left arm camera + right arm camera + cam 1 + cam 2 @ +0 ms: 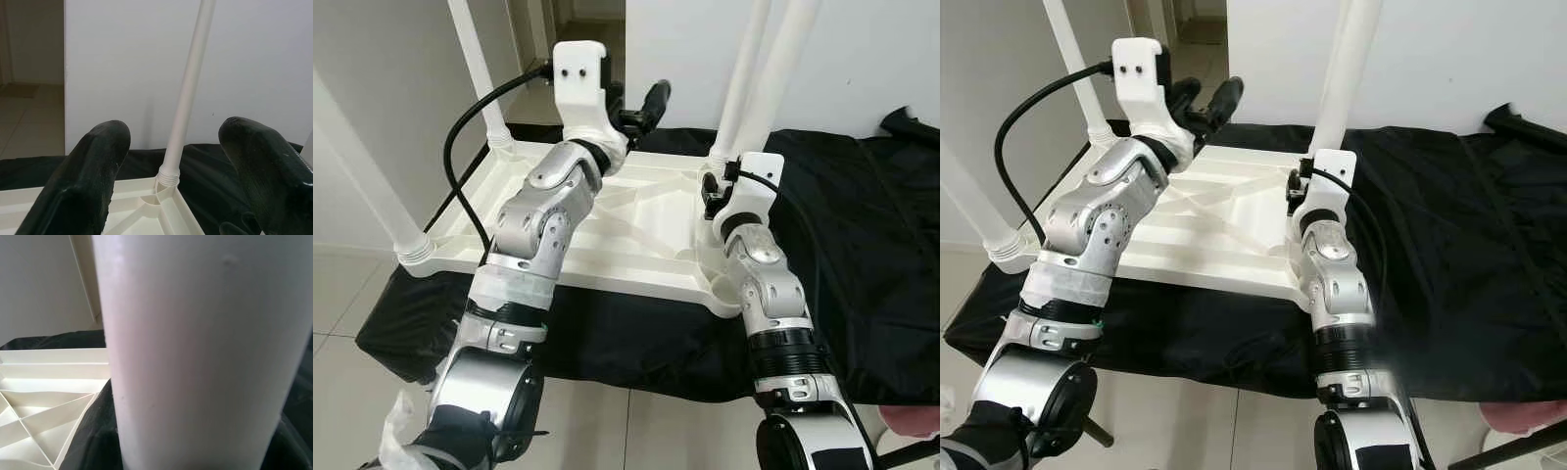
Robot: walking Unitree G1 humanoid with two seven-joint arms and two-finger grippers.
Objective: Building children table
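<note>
— Where's the table?
— The white plastic tabletop (pixel 636 230) lies upside down on a black cloth (pixel 862 245), ribs facing up, with white legs standing in its corner sockets, such as the far-left leg (pixel 480 69) and the near-left leg (pixel 372 186).
— And the left gripper (pixel 1203 101)?
— Raised above the tabletop's far edge, fingers (pixel 93 171) spread wide, holding nothing, aimed toward a far leg (pixel 188 93).
— The right gripper?
— At the lower part of the near-right leg. Its wrist camera sits right against that leg; I cannot tell how the fingers stand.
</note>
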